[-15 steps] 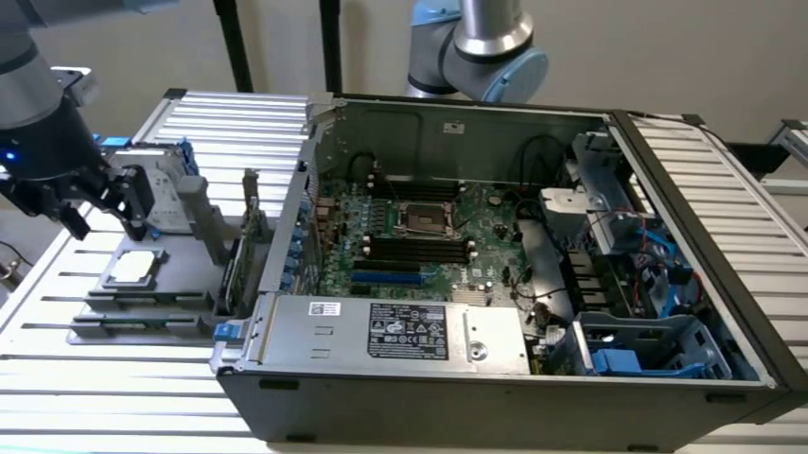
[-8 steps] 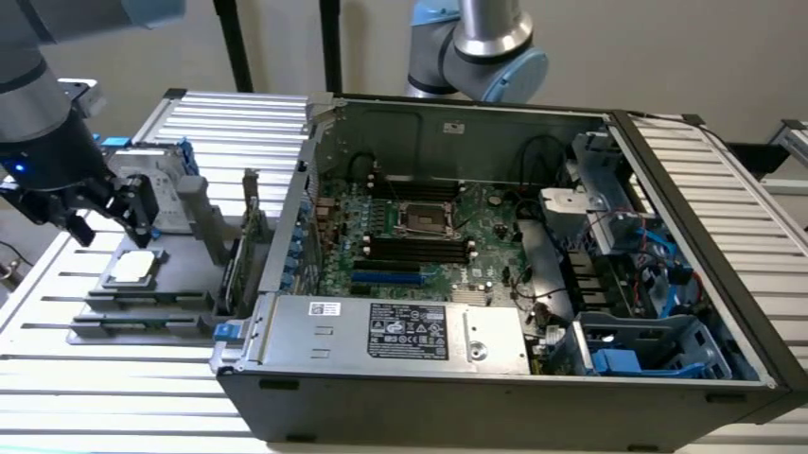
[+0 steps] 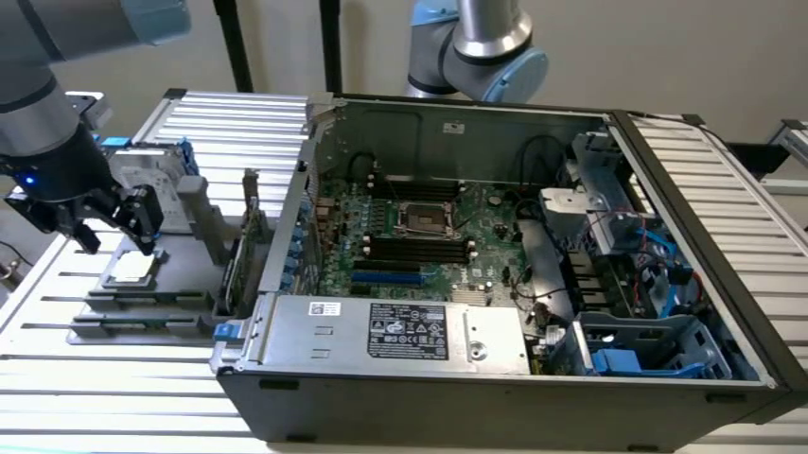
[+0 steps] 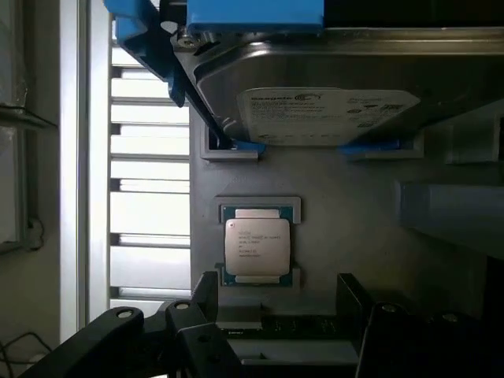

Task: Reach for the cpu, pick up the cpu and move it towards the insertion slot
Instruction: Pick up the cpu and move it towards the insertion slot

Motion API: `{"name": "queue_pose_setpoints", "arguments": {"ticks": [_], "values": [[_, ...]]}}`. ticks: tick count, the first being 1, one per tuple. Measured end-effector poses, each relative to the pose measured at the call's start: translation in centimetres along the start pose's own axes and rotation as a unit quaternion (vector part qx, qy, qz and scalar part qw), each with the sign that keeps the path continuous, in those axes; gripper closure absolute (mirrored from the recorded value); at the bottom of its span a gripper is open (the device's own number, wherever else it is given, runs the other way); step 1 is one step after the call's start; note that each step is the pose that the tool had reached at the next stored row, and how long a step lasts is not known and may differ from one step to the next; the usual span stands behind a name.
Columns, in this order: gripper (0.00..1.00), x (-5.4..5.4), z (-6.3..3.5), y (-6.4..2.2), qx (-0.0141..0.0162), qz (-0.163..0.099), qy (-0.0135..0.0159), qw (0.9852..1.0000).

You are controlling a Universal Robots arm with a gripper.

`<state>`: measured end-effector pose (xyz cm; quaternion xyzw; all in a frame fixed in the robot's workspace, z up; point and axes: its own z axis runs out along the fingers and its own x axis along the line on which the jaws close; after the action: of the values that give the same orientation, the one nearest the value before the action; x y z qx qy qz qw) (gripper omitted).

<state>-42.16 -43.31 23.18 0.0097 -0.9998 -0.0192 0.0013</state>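
Observation:
The cpu (image 3: 134,269) (image 4: 257,247), a small flat square chip with a silver top, lies in a recess of the grey holder tray (image 3: 177,284) at the exterior view's left, outside the computer case. My gripper (image 3: 116,238) (image 4: 279,295) hovers just above it, open, with one dark finger on each side and nothing between them. The fingers (image 4: 206,293) do not touch the chip. The insertion slot (image 3: 426,219), a square socket with a shiny metal frame, sits on the green motherboard (image 3: 486,265) inside the open case.
A silver hard drive (image 4: 331,114) in blue brackets stands upright on the same tray, close behind the cpu. The case wall (image 3: 297,218) rises between tray and motherboard. A second robot arm (image 3: 486,47) stands behind the case. Slatted table (image 3: 101,378) lies all around.

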Motion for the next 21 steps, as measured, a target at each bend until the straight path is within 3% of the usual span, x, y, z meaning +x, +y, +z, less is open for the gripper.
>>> {"name": "queue_pose_setpoints", "arguments": {"ticks": [21], "values": [[0.29,0.8,3.5,0.47,0.0,0.012,-0.0004,0.9999]]}}
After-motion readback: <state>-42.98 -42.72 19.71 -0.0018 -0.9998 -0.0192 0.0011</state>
